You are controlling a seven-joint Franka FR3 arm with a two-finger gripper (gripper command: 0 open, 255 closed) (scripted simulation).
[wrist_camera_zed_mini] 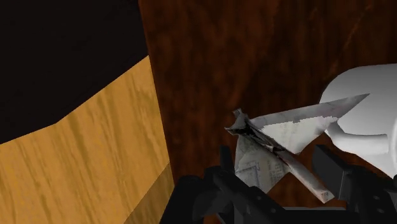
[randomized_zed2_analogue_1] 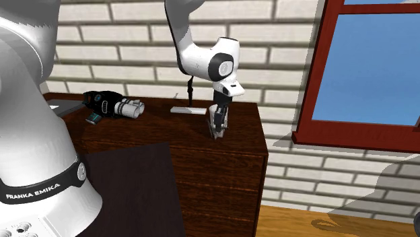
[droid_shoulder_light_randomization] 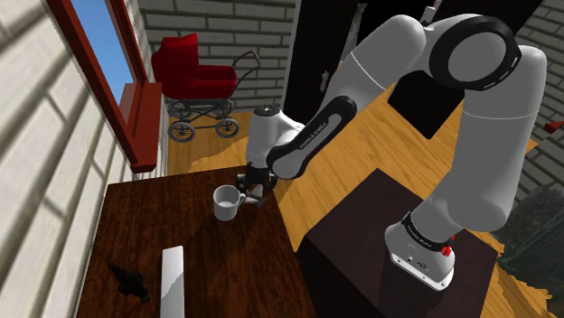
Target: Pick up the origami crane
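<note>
The origami crane [wrist_camera_zed_mini: 275,147] is white paper with faint print, one wing pointing up and away. It sits between my two black fingers, which are open around its body, on the dark wooden table [droid_shoulder_light_randomization: 212,262]. My gripper [droid_shoulder_light_randomization: 250,197] stands at the table's edge on the shoulder view's right, right beside a white mug [droid_shoulder_light_randomization: 226,202]. In the second exterior view the gripper [randomized_zed2_analogue_1: 217,131] points straight down near the table's front edge, with a bit of white paper between its fingers. The mug [wrist_camera_zed_mini: 366,118] is close behind the crane's wing.
A flat white slab [droid_shoulder_light_randomization: 172,280] and a small black object [droid_shoulder_light_randomization: 126,280] lie further along the table. My dark stand [droid_shoulder_light_randomization: 380,244] is next to the table. A red-framed window [droid_shoulder_light_randomization: 108,81] is in the brick wall, and a red pram [droid_shoulder_light_randomization: 194,77] stands on the wooden floor beyond.
</note>
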